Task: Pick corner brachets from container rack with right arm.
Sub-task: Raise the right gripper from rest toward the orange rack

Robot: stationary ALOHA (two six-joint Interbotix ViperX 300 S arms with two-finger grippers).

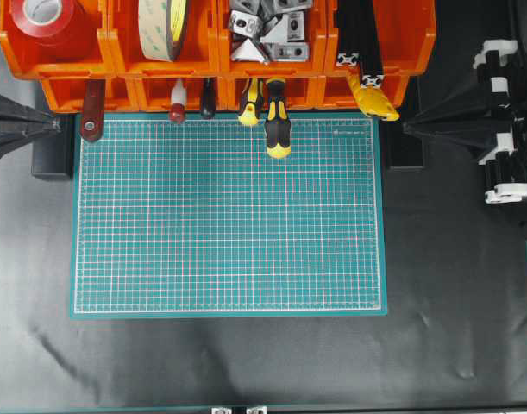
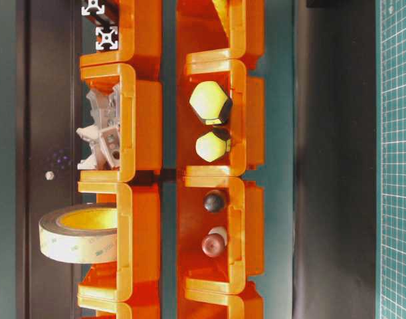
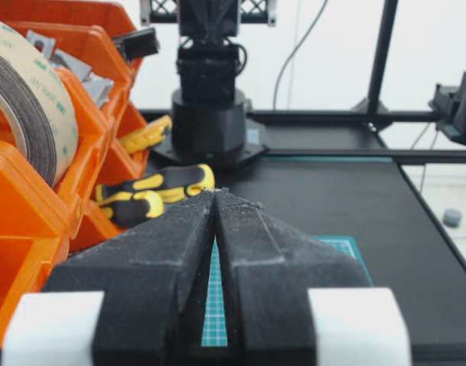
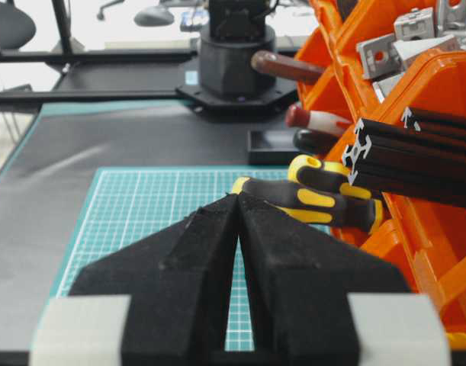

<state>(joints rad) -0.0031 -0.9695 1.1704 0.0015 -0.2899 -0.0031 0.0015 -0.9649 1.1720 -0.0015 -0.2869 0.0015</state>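
The corner brachets [image 1: 267, 30] lie heaped in an upper bin of the orange container rack [image 1: 73, 65], third bin from the left. They also show as grey angle pieces [image 2: 100, 136] in the table-level view and at the top right [image 4: 385, 49] of the right wrist view. My right gripper [image 1: 407, 127] rests at the mat's far right corner, well short of that bin. Its black fingers meet at the tips [image 4: 238, 195] and hold nothing. The left gripper [image 1: 58, 126] sits at the mat's far left corner, shut and empty [image 3: 216, 191].
A green cutting mat [image 1: 228, 216] fills the table's middle. Yellow-black screwdriver handles [image 1: 277, 121] jut from the lower bins over the mat's far edge. Black bars with white-patterned ends [image 1: 358, 43] fill the bin right of the brachets; tape rolls [image 1: 164, 26] sit to their left.
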